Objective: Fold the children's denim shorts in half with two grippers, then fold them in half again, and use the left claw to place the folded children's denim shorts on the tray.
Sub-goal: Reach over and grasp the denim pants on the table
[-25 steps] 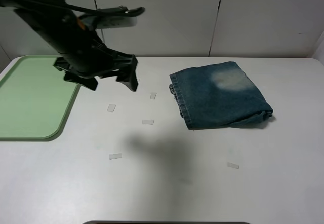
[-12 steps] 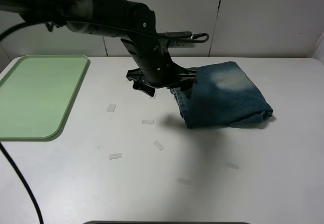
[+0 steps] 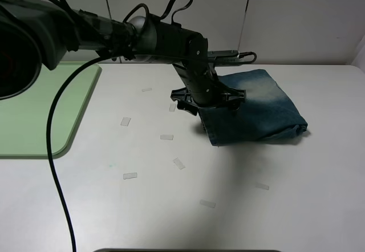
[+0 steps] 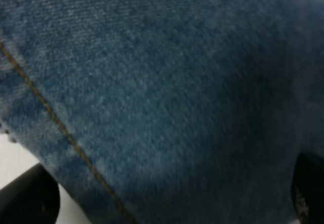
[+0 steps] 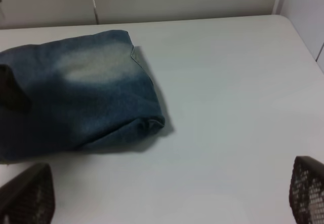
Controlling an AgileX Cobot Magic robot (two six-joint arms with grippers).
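The children's denim shorts point(image 3: 265, 112) lie folded into a compact rectangle on the white table, right of centre, with a pale faded patch facing up. My left claw point(image 3: 210, 105) hangs open over the shorts' left edge, with one jaw on each side of that edge. In the left wrist view the denim point(image 4: 162, 82) fills the frame between the left claw's point(image 4: 167, 198) spread fingertips point(image 4: 28, 198). My right gripper point(image 5: 167, 193) is open and empty, back from the shorts point(image 5: 76, 97), and is out of the exterior view. The pale green tray point(image 3: 23, 115) lies at the far left.
Several small pieces of clear tape point(image 3: 166, 137) are scattered on the table between the tray and the shorts. A black cable point(image 3: 54, 149) loops down from the left arm across the tray's right edge. A white wall runs behind the table.
My left arm has swung right from beside the tray to the shorts' left edge and lowered toward it. The shorts have not moved.
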